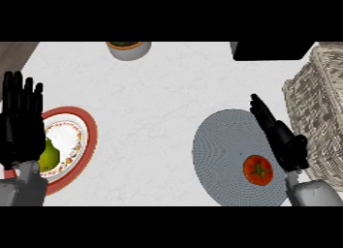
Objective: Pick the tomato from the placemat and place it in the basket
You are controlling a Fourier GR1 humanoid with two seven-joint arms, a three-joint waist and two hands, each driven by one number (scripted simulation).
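Note:
A red tomato (258, 170) with a green stem lies on the round grey placemat (225, 145), toward its near right side. My right hand (283, 138) hovers just right of the tomato, fingers straight and pointing away, edge-on, holding nothing. The pale wicker basket (328, 111) stands at the right edge, right of that hand. At the left edge my left hand (18, 126) rests open, fingers up.
A red-rimmed plate (81, 133) holding a patterned bowl with a green pear (50, 156) sits at the left, partly behind my left hand. A grey pot (129, 49) stands at the far edge, and a black box (271, 51) at the far right.

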